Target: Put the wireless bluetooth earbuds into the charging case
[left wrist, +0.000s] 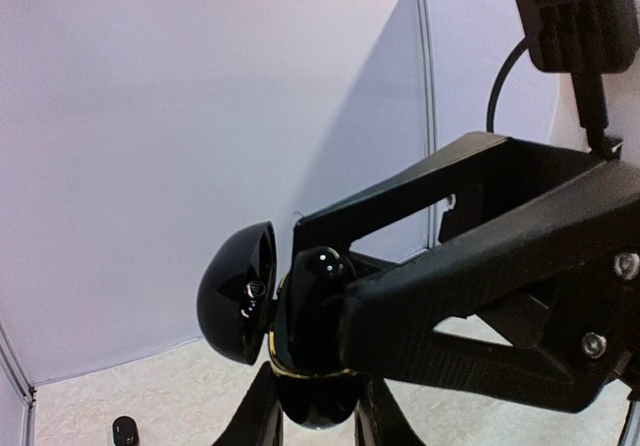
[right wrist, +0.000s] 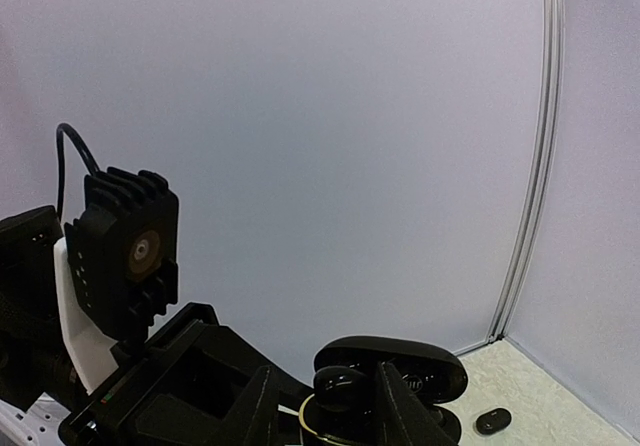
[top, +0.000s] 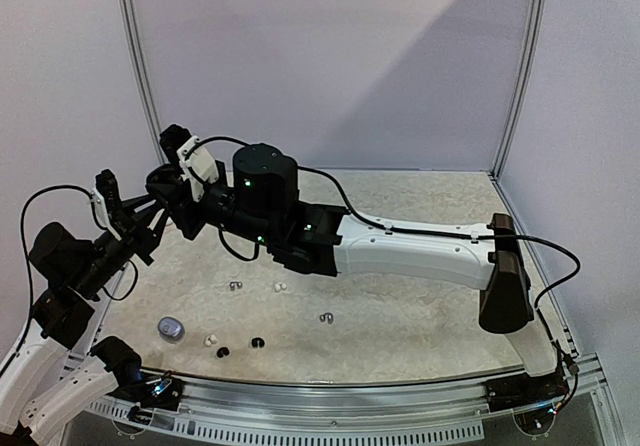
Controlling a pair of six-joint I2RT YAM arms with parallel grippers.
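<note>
glossy black charging case held aloft, lid open
left gripper clamps it; right gripper flanks a small black earbud at its mouth, grip unclear.

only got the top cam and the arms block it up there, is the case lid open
Observer: Yes. The left wrist view shows the left pincer clamped on a black case, its lid standing open to one side.
Operator: any bud in it yet
Observer: A black bud sits at the case's mouth. The right pincer has a finger on either side of it, and I cannot tell whether they are gripping it.
</note>
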